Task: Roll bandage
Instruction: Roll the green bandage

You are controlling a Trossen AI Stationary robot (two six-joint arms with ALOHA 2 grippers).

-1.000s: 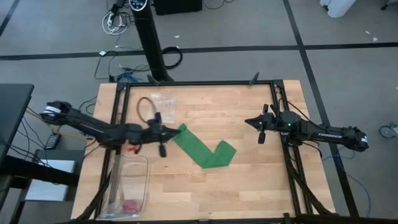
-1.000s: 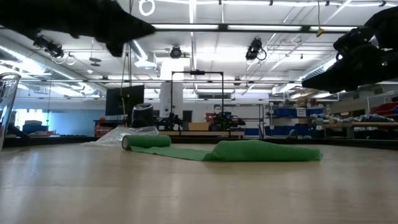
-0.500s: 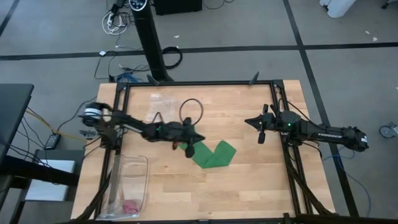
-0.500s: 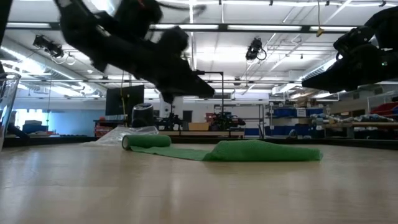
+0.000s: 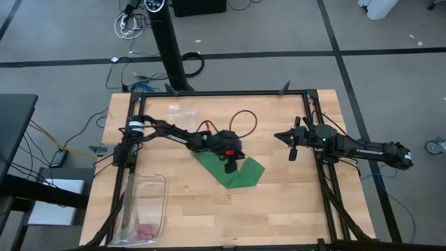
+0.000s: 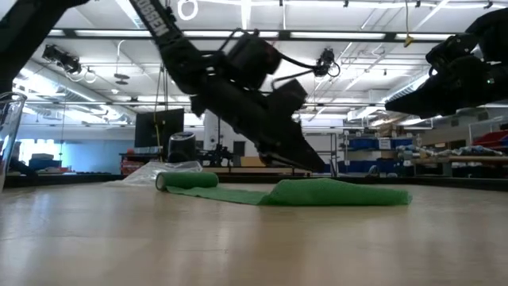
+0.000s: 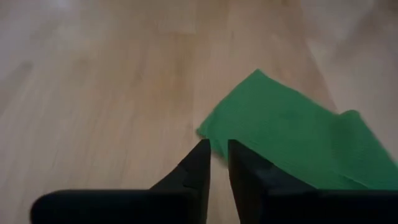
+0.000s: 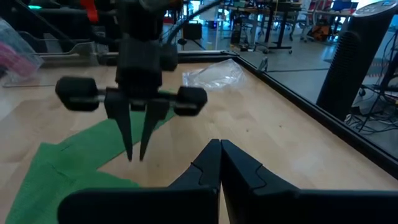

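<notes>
The bandage (image 5: 237,178) is a bright green strip lying in a V on the wooden table. In the low view its rolled end (image 6: 186,180) rests on the table and its other end lies in a low heap (image 6: 341,192). My left gripper (image 5: 231,169) reaches across from the left and slants down. Its tips stand slightly open just above a corner of the flat end (image 7: 208,130), and the right wrist view shows them (image 8: 136,158) close over the green. My right gripper (image 5: 277,137) waits shut at the table's right side, raised.
A crumpled clear plastic bag (image 5: 182,111) lies at the far left. A clear bag (image 5: 146,206) with a small pink item (image 5: 144,231) lies at the near left. Black frame rails (image 5: 324,188) run along the table's sides. Bare wood lies near of the bandage.
My left gripper has swung from the table's left side toward the right, come down and tipped its fingers downward, ending over the bandage. The bandage has stayed where it was.
</notes>
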